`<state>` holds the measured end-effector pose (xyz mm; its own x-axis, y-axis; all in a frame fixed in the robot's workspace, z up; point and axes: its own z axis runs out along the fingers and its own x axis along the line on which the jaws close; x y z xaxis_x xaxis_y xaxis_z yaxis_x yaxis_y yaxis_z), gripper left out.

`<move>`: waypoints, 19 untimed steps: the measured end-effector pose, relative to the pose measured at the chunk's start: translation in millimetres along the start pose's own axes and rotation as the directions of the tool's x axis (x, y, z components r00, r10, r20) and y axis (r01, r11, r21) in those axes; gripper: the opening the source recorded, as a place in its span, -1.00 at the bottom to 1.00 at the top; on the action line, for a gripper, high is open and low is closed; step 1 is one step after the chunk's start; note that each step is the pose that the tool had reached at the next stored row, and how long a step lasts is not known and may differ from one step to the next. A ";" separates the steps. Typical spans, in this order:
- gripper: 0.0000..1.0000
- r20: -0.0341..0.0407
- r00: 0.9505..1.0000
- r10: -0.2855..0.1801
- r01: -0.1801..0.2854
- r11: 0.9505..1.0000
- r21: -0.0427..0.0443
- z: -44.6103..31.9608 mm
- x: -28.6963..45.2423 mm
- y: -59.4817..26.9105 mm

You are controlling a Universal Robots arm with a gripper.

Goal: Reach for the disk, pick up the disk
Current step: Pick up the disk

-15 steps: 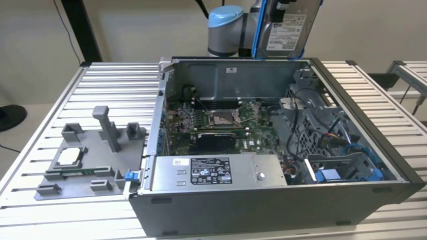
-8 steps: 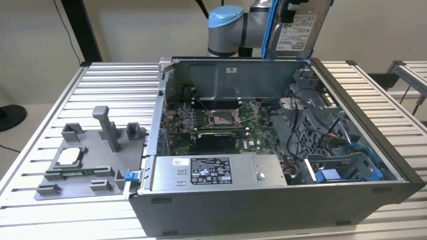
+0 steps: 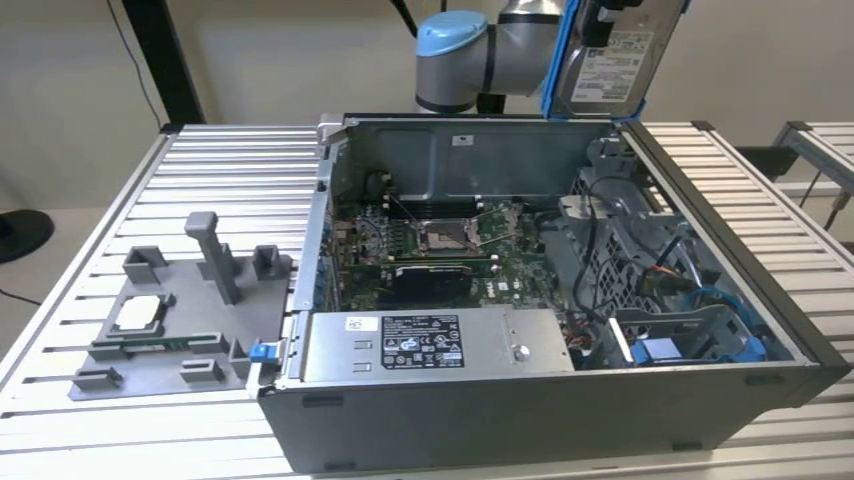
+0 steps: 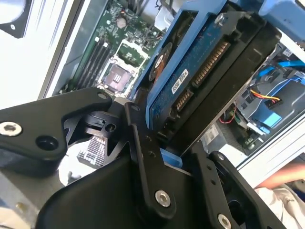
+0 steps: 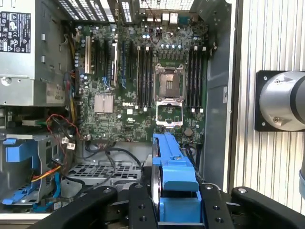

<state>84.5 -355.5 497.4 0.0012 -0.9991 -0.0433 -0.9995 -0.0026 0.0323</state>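
Gripper (image 4: pixel 167 138) clenched on the disk (image 4: pixel 205 71), held high above the open computer case (image 3: pixel 787 350).

The black fingers (image 4: pixel 143 152) pinch the disk by its blue frame (image 5: pixel 174 167), which looks the safest hold: the drive seems stiff, dense and shock-sensitive, its metal faces likely slippery; the motherboard (image 5: pixel 143 95) lies well below.

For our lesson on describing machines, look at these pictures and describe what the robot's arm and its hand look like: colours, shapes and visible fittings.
In the exterior view the arm is made of rounded silver-grey tubular segments, with a light blue cap on one joint. In the second wrist view the hand is matte black, built from flat, angular linkage bars joined by silver screws and pivot pins. A thin black cable runs behind the arm in the exterior view.
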 end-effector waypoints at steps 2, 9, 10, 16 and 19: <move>-1.00 0.000 1.000 0.000 0.000 1.000 0.000 0.0 0.0 0.0; -1.00 0.000 1.000 0.000 0.000 1.000 0.000 0.1 3.9 0.0; -1.00 0.000 1.000 0.000 0.000 1.000 0.000 0.1 5.7 0.0; -1.00 0.000 1.000 0.000 0.000 1.000 0.000 0.0 20.8 0.0; -1.00 0.000 1.000 0.000 0.000 1.000 0.000 -0.2 29.8 0.0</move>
<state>84.5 -385.3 496.2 0.0013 -0.9991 -0.0433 -0.9995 -0.0027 0.0323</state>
